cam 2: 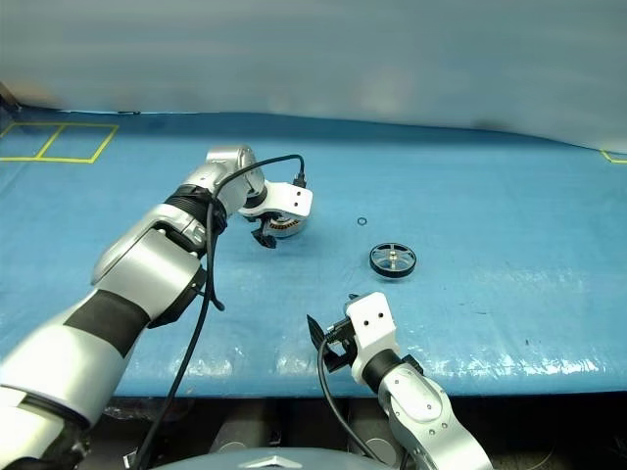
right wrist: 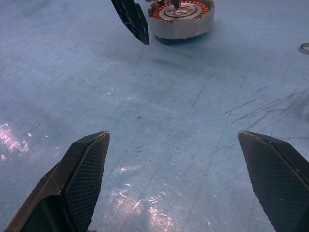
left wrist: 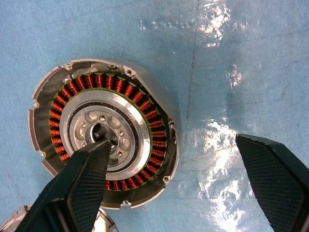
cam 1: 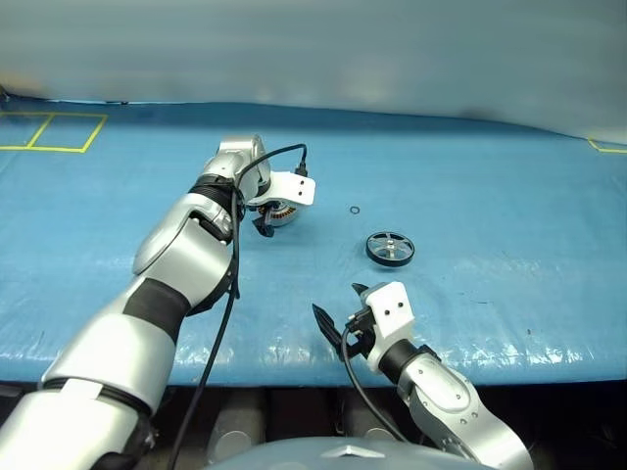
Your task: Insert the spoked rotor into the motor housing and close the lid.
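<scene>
A broad worktop (cam 1: 509,176) is covered with a blue, glossy plastic sheet that shows creases, fine scratches and bright patches of reflected light. Yellow tape lines (cam 1: 51,132) mark out squares at its far left corner, and another yellow mark (cam 1: 605,147) sits at its far right edge. Beyond the far edge rises a pale grey-white wall (cam 1: 313,49). Under the near edge it is dark.
</scene>
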### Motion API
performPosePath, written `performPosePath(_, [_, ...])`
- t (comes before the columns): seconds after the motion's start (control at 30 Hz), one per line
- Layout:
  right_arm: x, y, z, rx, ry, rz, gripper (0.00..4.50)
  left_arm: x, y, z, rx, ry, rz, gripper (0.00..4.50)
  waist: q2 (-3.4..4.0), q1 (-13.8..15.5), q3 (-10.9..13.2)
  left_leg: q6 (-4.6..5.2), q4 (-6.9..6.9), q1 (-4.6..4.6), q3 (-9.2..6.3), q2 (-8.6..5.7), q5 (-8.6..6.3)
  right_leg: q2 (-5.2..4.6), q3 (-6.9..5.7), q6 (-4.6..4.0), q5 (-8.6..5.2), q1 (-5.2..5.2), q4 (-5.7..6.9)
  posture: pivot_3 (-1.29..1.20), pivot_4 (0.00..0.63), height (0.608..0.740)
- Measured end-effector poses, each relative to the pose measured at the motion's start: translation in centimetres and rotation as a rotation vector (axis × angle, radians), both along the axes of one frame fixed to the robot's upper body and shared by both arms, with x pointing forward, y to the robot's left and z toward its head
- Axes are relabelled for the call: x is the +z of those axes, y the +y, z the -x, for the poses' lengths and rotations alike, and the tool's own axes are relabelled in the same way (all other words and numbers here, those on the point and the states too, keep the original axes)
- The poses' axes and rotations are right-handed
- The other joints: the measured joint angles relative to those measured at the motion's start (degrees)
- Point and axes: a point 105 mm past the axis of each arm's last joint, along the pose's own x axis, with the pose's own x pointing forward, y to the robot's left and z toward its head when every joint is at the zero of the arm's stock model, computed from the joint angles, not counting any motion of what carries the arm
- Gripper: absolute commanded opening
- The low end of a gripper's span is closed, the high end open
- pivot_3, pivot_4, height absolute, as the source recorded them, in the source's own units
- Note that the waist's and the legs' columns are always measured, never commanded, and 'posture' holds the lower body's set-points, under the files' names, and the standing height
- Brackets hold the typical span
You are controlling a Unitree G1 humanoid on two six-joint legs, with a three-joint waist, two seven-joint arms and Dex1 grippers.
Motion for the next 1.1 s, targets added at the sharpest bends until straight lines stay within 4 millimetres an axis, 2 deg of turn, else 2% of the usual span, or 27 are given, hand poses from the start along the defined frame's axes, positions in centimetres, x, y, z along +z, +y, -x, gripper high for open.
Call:
performPosePath(0.3, [-0.1, -0.2, 0.0, -0.012, 0.002, 0.003, 4.49, -0.2, -0.1, -0.2, -0.001, -0.029, -0.002, 4.50, 0.00, 0.0, 0.0, 0.03, -0.01, -0.01, 0.01, -0.01, 0.00, -0.01, 0.02, 0.05, 0.03, -0.02, 0.00, 0.00, 0.150, 0.740])
performPosePath(0.7, [0.1, -0.4, -0.1, -0.036, -0.003, 0.003, 4.49, -1.6, 0.2, -0.1, 0.013, -0.033, -0.005, 4.50, 0.00, 0.0, 0.0, 0.03, -0.01, 0.00, 0.02, -0.01, 0.00, -0.01, 0.04, 0.05, 0.03, -0.02, 0.00, 0.00, 0.150, 0.740])
performPosePath(0.8, [0.1, -0.4, -0.2, -0.039, -0.006, 0.002, 4.50, -1.7, 0.2, -0.1, 0.014, -0.029, -0.005, 3.91, 0.00, -0.1, 0.0, 0.03, -0.01, 0.01, 0.02, 0.00, 0.00, -0.01, 0.04, 0.05, 0.03, -0.02, 0.00, 0.00, 0.150, 0.740])
performPosePath(0.97, [0.3, -0.4, -0.4, -0.048, -0.015, -0.003, 4.50, -1.5, 0.1, -0.1, 0.010, -0.033, -0.002, 2.25, -0.02, -0.2, 0.0, 0.03, -0.01, 0.05, 0.03, 0.00, 0.00, 0.00, 0.05, 0.05, 0.03, 0.01, 0.00, 0.00, 0.150, 0.740])
performPosePath(1.0, [0.4, -0.4, -0.4, -0.052, -0.017, -0.003, 4.50, -1.5, 0.1, -0.1, 0.009, -0.034, -0.002, 2.03, -0.02, -0.2, 0.0, 0.03, -0.01, 0.05, 0.03, 0.00, 0.00, -0.01, 0.06, 0.05, 0.03, 0.01, 0.00, 0.00, 0.150, 0.740])
performPosePath(1.1, [0.6, -0.4, -0.6, -0.060, -0.024, -0.007, 4.50, -1.6, 0.1, -0.2, -0.007, -0.042, -0.002, 2.02, -0.02, -0.1, 0.0, 0.04, -0.01, 0.06, 0.03, 0.00, 0.00, -0.01, 0.06, 0.05, 0.03, 0.02, 0.00, 0.00, 0.150, 0.740])
